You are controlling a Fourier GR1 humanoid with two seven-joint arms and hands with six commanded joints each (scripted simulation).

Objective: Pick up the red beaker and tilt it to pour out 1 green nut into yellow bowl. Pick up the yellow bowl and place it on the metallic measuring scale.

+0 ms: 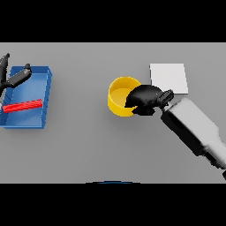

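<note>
Your inventory, left to right on the grey table (79, 150):
- Left hand (13, 78), at 9 o'clock: fingers relaxed, holding nothing, over the blue tray (44, 88).
- Red beaker (22, 106): lying in that tray.
- Yellow bowl (117, 95), centre: your right hand (143, 99) curls over its 3 o'clock rim.
- White scale (170, 77), at 2 o'clock: just beside the bowl.

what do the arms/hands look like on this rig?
Right arm: blocky white and light-grey forearm casing, with a short dark wrist section before the glossy black right hand. Left hand: dark, slim fingers, at the left edge; its arm is out of frame. No cables or markings visible.
</note>
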